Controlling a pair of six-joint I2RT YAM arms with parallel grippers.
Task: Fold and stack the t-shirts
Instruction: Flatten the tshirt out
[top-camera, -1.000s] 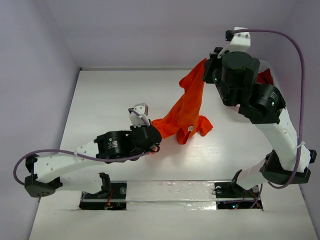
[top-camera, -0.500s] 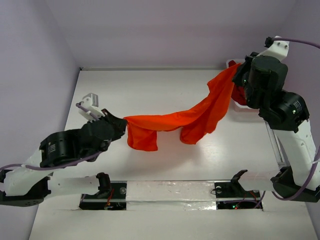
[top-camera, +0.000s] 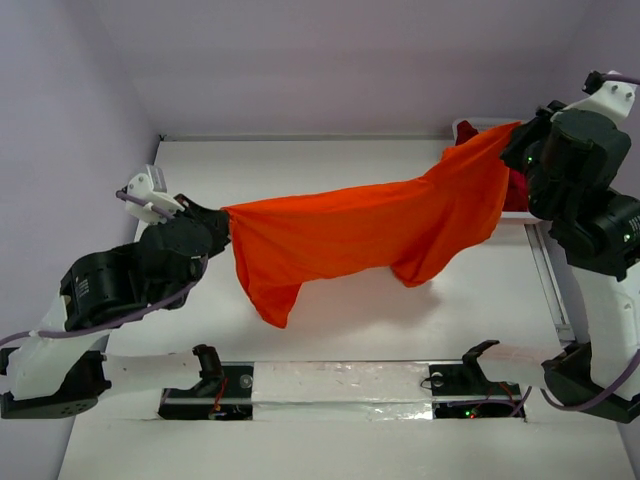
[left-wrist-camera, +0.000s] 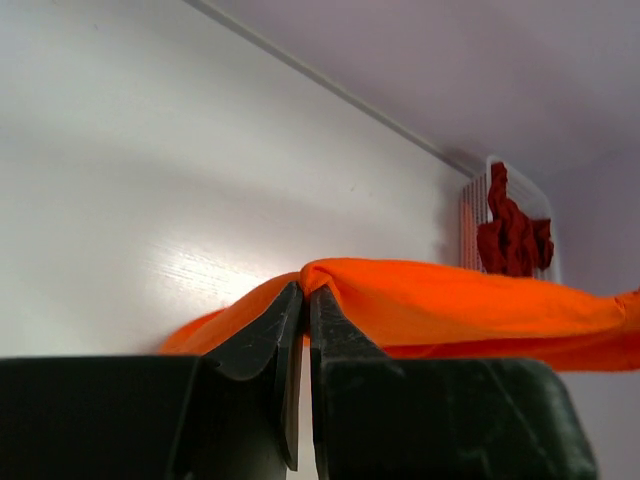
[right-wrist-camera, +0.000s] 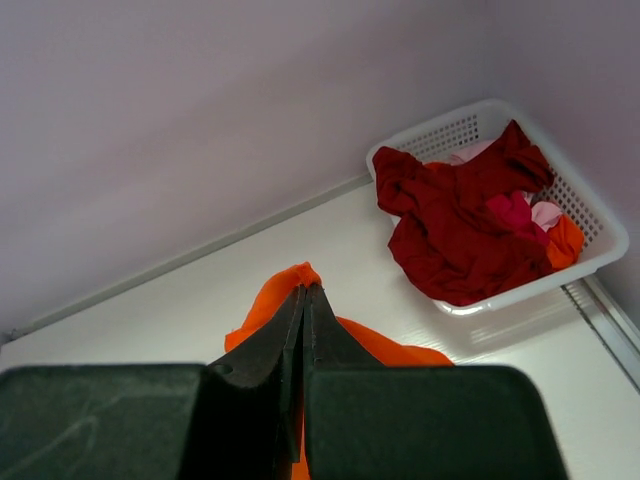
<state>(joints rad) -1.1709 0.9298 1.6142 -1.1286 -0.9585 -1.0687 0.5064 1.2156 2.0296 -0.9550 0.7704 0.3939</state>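
Note:
The bright orange t-shirt (top-camera: 370, 235) hangs stretched in the air across the table, held at both ends. My left gripper (top-camera: 222, 215) is shut on its left end; the left wrist view shows the cloth (left-wrist-camera: 450, 305) pinched at the jaw tips (left-wrist-camera: 303, 290). My right gripper (top-camera: 518, 135) is shut on its right end, high at the far right; the right wrist view shows orange cloth (right-wrist-camera: 262, 305) at its tips (right-wrist-camera: 303, 287). Part of the shirt sags towards the table. Dark red t-shirts (right-wrist-camera: 455, 225) lie crumpled in the basket.
The white latticed basket (right-wrist-camera: 590, 250) stands at the table's far right corner, also holding bits of pink and orange cloth. It shows in the left wrist view (left-wrist-camera: 470, 215) too. A metal rail (top-camera: 548, 275) runs along the table's right side. Pale walls enclose the table.
Both arms have drawn apart: the left gripper moved left and back, the right gripper right. The orange shirt went from a hanging bunch to a wide stretched span.

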